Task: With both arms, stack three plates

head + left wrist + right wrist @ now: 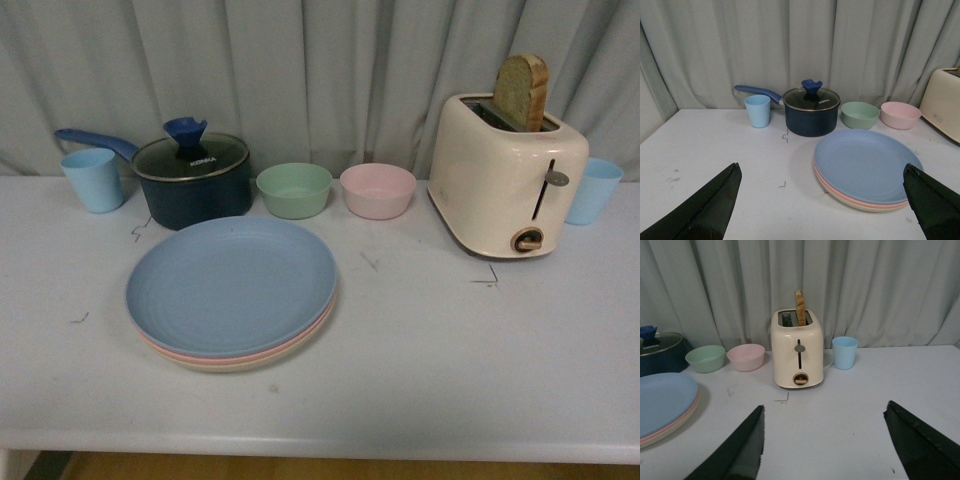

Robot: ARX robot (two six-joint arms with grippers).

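The three plates lie in one stack on the white table, left of the middle: the blue plate (230, 283) on top, the pink plate (300, 345) under it, the beige plate (240, 366) at the bottom. The left wrist view shows the same stack, blue plate (865, 164) uppermost, ahead of my left gripper (822, 172), which is open and holds nothing. My right gripper (824, 412) is just starting to open over bare table, with the blue plate (662, 402) and its stack off to one side. Neither arm shows in the front view.
Along the back stand a light blue cup (93, 179), a dark blue lidded saucepan (192, 178), a green bowl (294, 189), a pink bowl (378, 190), a cream toaster (506, 178) holding a bread slice (521, 90), and another blue cup (594, 190). A grey curtain hangs behind.
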